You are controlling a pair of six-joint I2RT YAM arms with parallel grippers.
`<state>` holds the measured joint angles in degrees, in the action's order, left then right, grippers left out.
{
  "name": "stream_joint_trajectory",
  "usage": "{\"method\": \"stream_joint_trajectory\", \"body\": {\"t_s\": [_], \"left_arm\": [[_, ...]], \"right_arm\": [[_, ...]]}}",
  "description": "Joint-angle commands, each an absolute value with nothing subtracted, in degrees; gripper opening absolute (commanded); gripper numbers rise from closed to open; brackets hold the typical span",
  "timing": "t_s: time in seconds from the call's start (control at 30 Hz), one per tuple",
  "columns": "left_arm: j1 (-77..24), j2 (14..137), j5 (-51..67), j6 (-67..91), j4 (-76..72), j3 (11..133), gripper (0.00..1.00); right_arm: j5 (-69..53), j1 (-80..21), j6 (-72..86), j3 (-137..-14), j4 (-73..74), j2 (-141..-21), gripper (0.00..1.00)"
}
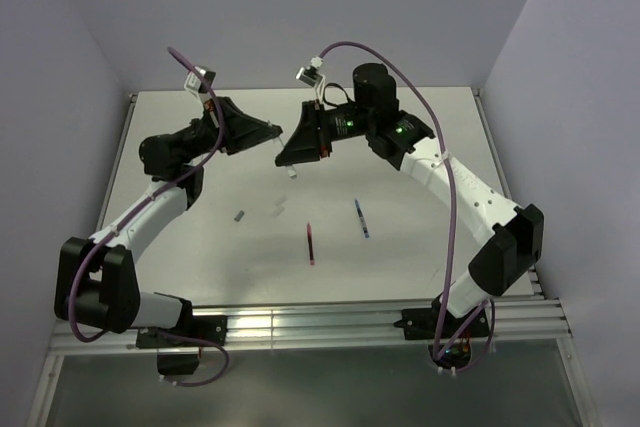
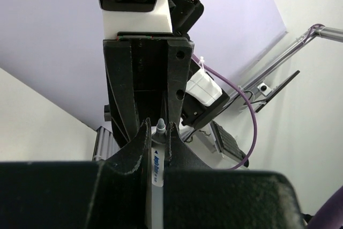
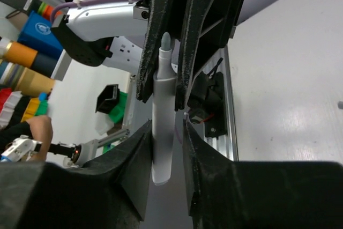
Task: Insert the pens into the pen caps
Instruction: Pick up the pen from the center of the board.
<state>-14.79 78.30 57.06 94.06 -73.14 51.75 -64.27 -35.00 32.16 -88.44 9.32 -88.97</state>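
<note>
walls hem the bench (image 1: 420, 257) on left, back and right. near edge carries a metal rail (image 1: 330, 325) w/ both arm bases. we see loose things mid-bench, well apart from every wall: red pen (image 1: 310, 244), blue pen (image 1: 360, 219) just right of it, grey cap (image 1: 239, 215) further left, and a pale bit (image 1: 281, 207) near that cap, too small to tell. bare bench lies btwn these and the rail, and out toward the right wall.

left jaws: closed tight on the white pen (image 2: 156, 159), its grey tip (image 2: 159, 127) poking out past them toward the back. right jaws: part open, straddling the pen's barrel in the right wrist view. one side touches and there's a slim gap on the other, so we read no firm grip there. the pen sits up off the bench btwn the two arms, over the back-middle.

left arm (image 1: 150, 209) reaches fwd and bends inward at the elbow. right arm (image 1: 470, 192) mirrors it, elbow out near the right wall. wrists are nose to nose.
</note>
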Motion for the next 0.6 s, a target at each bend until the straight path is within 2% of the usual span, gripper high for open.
{"method": "stream_joint_trajectory", "body": {"t_s": [0.0, 0.1, 0.13, 0.17, 0.23, 0.27, 0.37, 0.43, 0.47, 0.57], "left_arm": [[-14.15, 77.08, 54.41, 95.54, -86.75, 51.50, 0.00], [-13.98, 77.08, 54.14, 95.62, -86.84, 51.42, 0.01], [-13.97, 77.17, 54.14, 95.54, -86.57, 51.33, 0.00], [-13.89, 77.08, 54.23, 95.45, -86.31, 51.15, 0.02], [-13.80, 76.99, 54.58, 95.01, -84.91, 51.24, 0.09], [-13.71, 76.91, 54.75, 94.84, -84.38, 51.41, 0.25], [-13.36, 76.47, 56.42, 93.26, -81.92, 52.38, 0.48], [-12.48, 76.20, 58.17, 91.42, -80.25, 53.43, 0.55], [-11.44, 75.59, 58.79, 90.71, -78.33, 53.70, 0.65], [-8.54, 73.84, 62.03, 86.59, -71.32, 55.19, 0.71]], "right_arm": [[-67.32, -34.98, 35.94, -87.98, 3.43, -89.21, 0.33], [-67.59, -34.98, 36.73, -87.98, 2.90, -89.47, 0.20], [-67.76, -34.98, 36.91, -88.07, 2.90, -89.65, 0.07], [-67.76, -35.07, 37.18, -88.15, 2.73, -89.74, 0.00], [-67.76, -34.98, 37.97, -87.98, 2.64, -89.65, 0.00], [-67.59, -34.98, 38.84, -87.80, 2.46, -89.56, 0.00], [-66.36, -34.72, 40.42, -87.01, 1.76, -89.21, 0.00], [-66.18, -34.37, 42.62, -85.79, 0.80, -88.86, 0.00], [-66.09, -34.28, 43.50, -85.00, 0.18, -88.60, 0.00], [-65.04, -33.31, 43.51, -83.59, 0.18, -87.46, 0.00]]}}
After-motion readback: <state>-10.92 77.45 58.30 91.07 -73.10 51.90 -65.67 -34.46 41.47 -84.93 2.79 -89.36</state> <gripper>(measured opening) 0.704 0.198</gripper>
